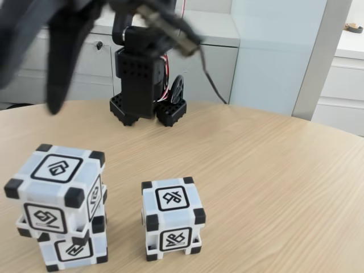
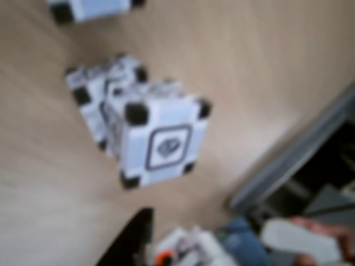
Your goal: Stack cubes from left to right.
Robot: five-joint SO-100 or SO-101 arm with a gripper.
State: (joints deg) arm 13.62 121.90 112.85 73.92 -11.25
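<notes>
Near the table's (image 1: 267,159) front edge in the fixed view, one cube (image 1: 57,187) sits askew atop another (image 1: 74,247); the third cube (image 1: 172,218) stands just right, apart. The blurred claw (image 1: 57,85) hangs above, grip state unclear

Round light-wood table (image 1: 273,165). Behind its far edge I see grey cabinets (image 1: 57,62), pale blue wall panel (image 1: 273,51), white drawers (image 1: 341,85) at right. Light even.

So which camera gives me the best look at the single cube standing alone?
The fixed view: the lone cube is sharp, whole, with its top and front symbols readable. The wrist view catches just a blurred, cropped piece of it at the top edge.
</notes>
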